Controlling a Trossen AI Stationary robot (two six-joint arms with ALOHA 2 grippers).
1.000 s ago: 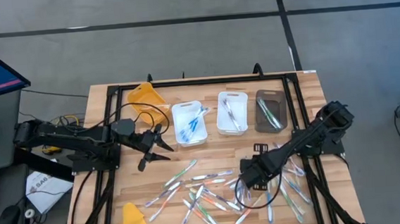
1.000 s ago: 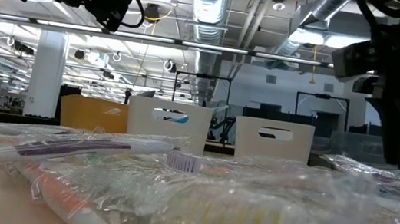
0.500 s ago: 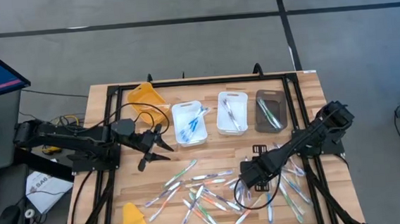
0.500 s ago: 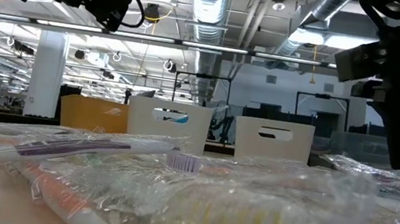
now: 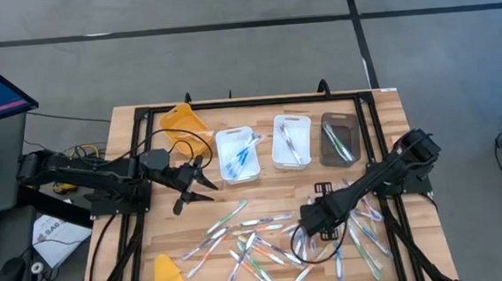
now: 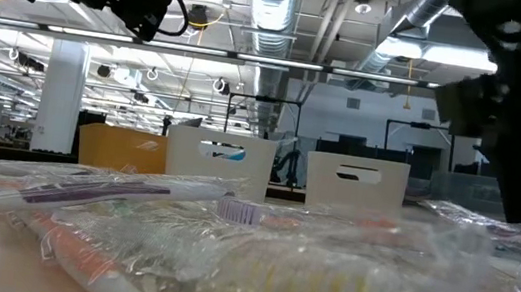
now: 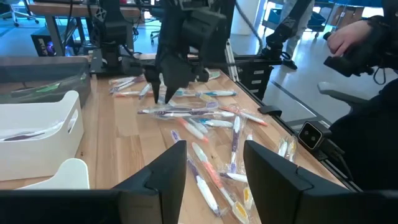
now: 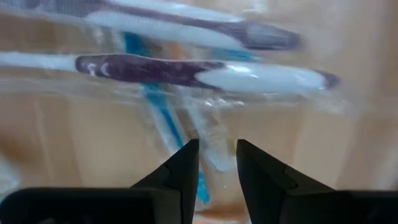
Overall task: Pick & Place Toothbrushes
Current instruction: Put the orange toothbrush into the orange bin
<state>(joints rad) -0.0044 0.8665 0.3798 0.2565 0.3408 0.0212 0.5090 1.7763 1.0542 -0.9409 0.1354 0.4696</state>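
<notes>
Several toothbrushes (image 5: 254, 242) in clear wrappers lie scattered on the near half of the wooden table (image 5: 264, 197). My right gripper (image 5: 314, 223) points straight down over the right part of this pile. Its fingers (image 8: 183, 165) are open by a narrow gap, close above a blue-handled toothbrush (image 8: 158, 106) and a purple-and-white one (image 8: 205, 71). From the left wrist view the right gripper (image 7: 158, 93) stands just over the pile (image 7: 205, 124). My left gripper (image 7: 214, 168) waits open and level at the table's left, holding nothing.
Two white trays (image 5: 237, 152) (image 5: 291, 141) and a dark tray (image 5: 340, 139) stand in a row at the far side, each with toothbrushes inside. A yellow tray (image 5: 183, 120) sits far left, another yellow thing (image 5: 168, 277) near left. A person's hand (image 7: 348, 40) shows beyond the table.
My right gripper has rolled a little about its downward-pointing line and sunk slightly toward the toothbrushes. Its finger gap shows no difference. The toothbrushes lie where they were.
</notes>
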